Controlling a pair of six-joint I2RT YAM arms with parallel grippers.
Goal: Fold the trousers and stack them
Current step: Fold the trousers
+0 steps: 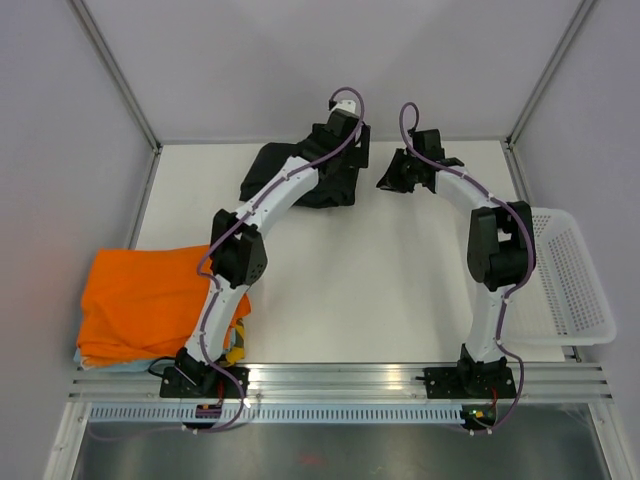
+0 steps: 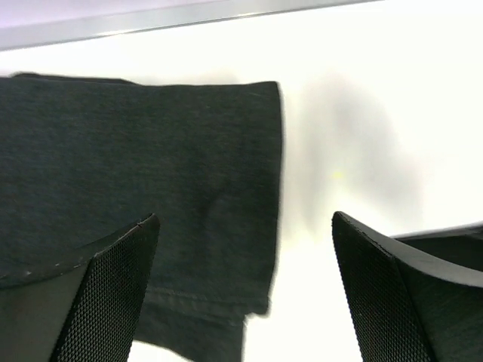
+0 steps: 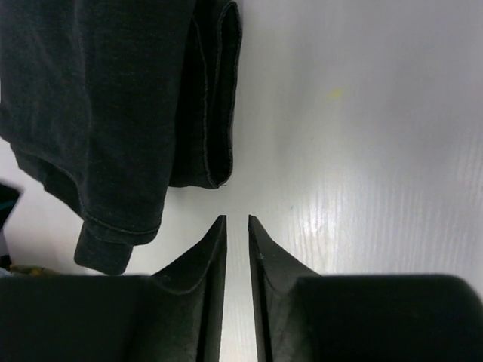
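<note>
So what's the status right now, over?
Left gripper open, empty. Right gripper nearly shut, empty. Trousers bunched at far edge. Nothing in the way.

Two arms w/ white link shells, black joint housings and black bases on an aluminium rail. Purple cables loop along each arm. Left gripper & right gripper: black fingers; left pads mesh-textured.

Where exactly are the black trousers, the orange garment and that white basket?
black trousers (image 1: 300, 178), top external view, on the bunched fabric left of the arm.
orange garment (image 1: 140, 300), top external view, on the middle of its folded top.
white basket (image 1: 580, 300), top external view, on its mesh floor.
</note>
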